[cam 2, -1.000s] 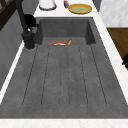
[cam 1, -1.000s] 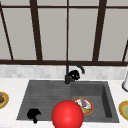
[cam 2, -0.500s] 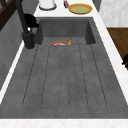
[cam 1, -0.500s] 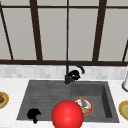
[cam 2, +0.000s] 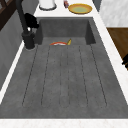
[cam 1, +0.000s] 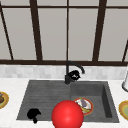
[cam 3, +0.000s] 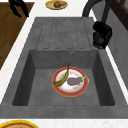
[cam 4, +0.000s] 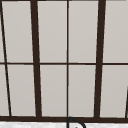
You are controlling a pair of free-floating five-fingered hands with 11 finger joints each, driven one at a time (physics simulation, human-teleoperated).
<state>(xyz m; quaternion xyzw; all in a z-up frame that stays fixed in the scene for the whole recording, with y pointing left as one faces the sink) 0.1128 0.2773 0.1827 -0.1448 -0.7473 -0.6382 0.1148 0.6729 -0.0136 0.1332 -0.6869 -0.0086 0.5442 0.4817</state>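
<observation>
- The right hand [cam 1: 74, 75] is at the tap [cam 1: 67, 75], just beside its upright post at the back rim of the sink [cam 1: 45, 95]. Its fingers look curled close to the tap's base, but I cannot tell whether they grip it.
- From the right side, this hand [cam 3: 102, 33] is a dark bunch against the tap [cam 3: 86, 8], above the counter's back edge.
- The left hand [cam 1: 34, 114] hangs at the sink's front left corner, fingers curled loosely, holding nothing.
- A plate [cam 3: 58, 88] lies on the basin floor with a banana [cam 3: 62, 78] and an eggplant [cam 3: 73, 80] on it, well apart from both hands.
- The red ball [cam 1: 67, 114] in the front view is a marker, not an object at the sink.
- A yellow plate [cam 2: 80, 8] rests on the counter beyond the basin.
</observation>
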